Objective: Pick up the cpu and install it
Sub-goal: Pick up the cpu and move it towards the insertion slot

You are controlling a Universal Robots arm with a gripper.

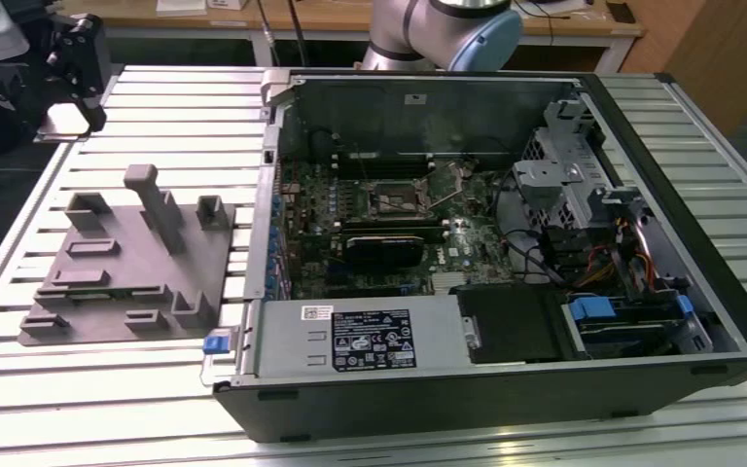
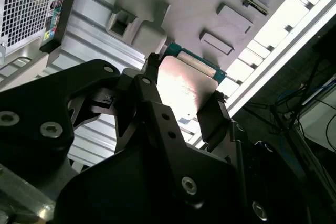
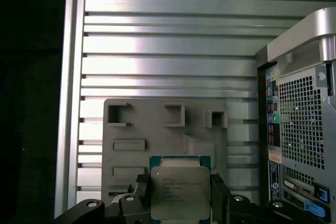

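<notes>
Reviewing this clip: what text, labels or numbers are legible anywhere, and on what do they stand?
No text is legible.
Silver-grey square cpu held in the black gripper: faint print, too small.
Black-and-white label inside the open dark computer case: blurred.
Stickers on that case's rear: illegible.

Shiny metal cpu (image 3: 180, 191), seemingly matt plastic tray (image 3: 157, 141)

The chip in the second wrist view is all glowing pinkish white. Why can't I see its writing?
In the second wrist view, glare off the metal top of the cpu, held in the gripper, washes it out. In the first wrist view the same top is evenly lit, so its print shows, while the metal slats shine in bright bands.
</notes>
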